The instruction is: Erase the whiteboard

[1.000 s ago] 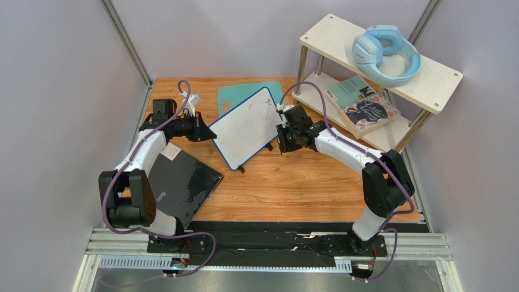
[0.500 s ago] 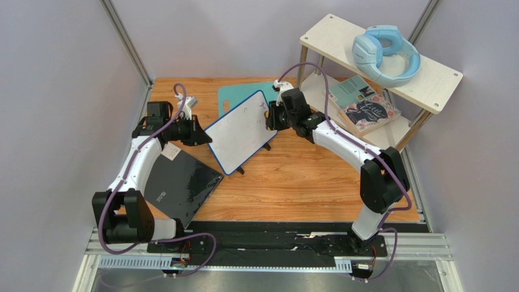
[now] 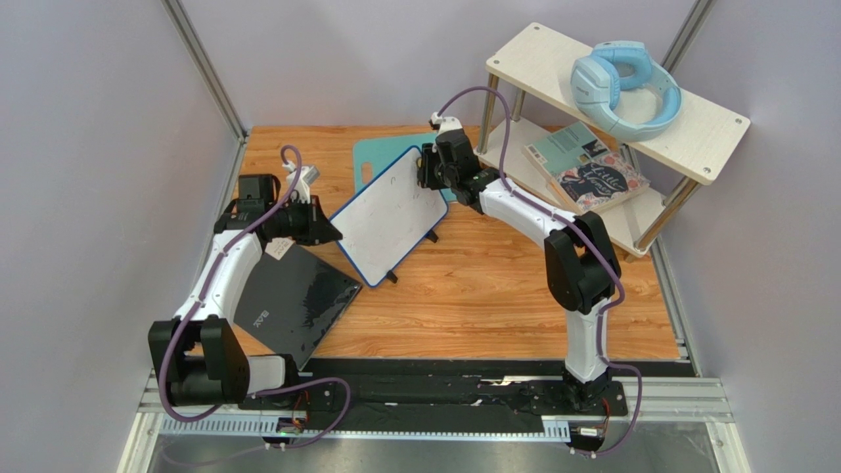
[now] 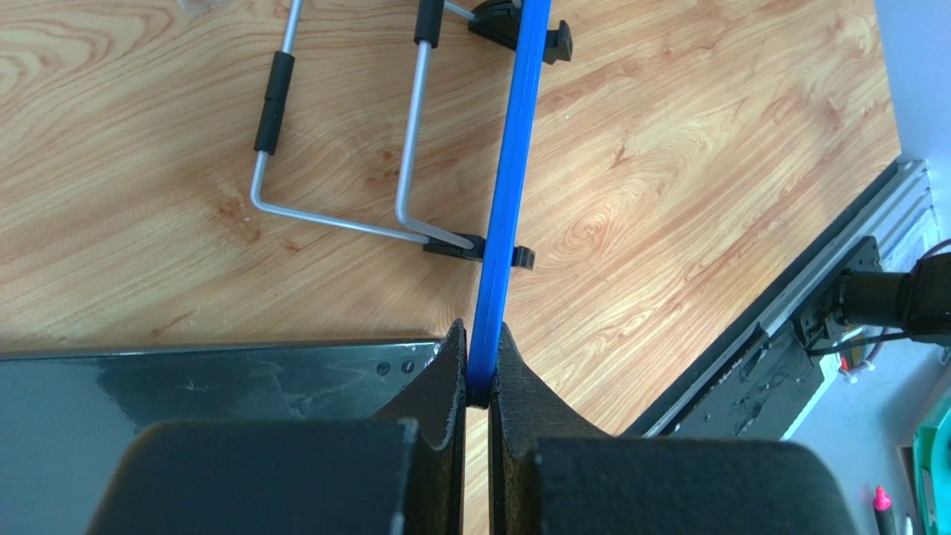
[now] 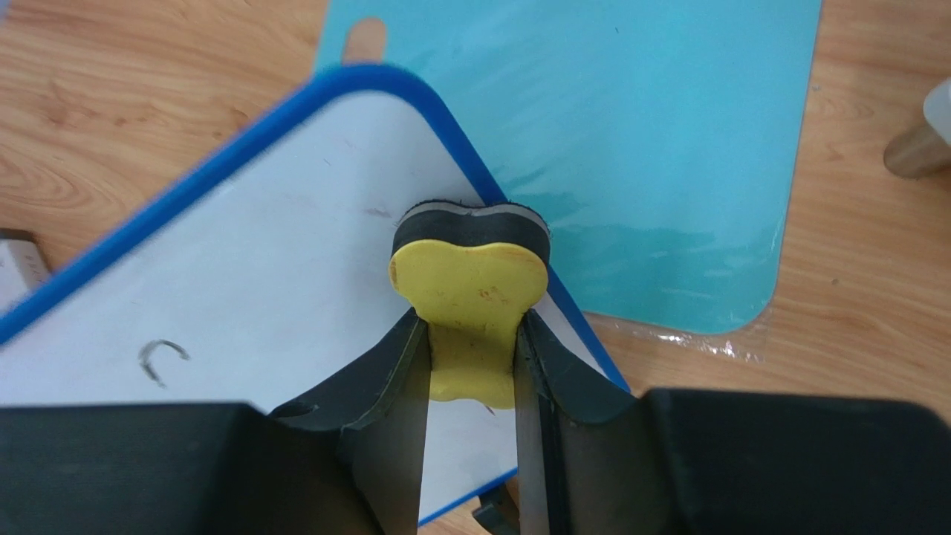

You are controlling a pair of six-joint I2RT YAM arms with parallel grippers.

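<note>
Wooden table (image 3: pixel 494 296) inside pale grey walls, and the whiteboard (image 3: pixel 390 215) stands tilted on its small black feet around the middle, a bit toward the far side. Left claw (image 3: pixel 331 229) is clenched tight on the board's blue frame at its left edge; from the left wrist you see the frame pinched right between the fingers. Right claw (image 3: pixel 426 169) is at the board's far right corner, grasping a yellow eraser (image 5: pixel 469 273) whose dark felt face presses on the white surface just inside the frame. One small curved dark mark (image 5: pixel 162 357) shows on the board to the left of the eraser. Behind the board lies a teal mat (image 3: pixel 380 156), partly covered by it. Glossy black slab (image 3: pixel 296 296) lies near left, beside the left arm. Far right, a two-tier shelf (image 3: pixel 691 128) carries blue headphones (image 3: pixel 624 87) on top and books (image 3: pixel 597 177) below, just beside the right arm.
</note>
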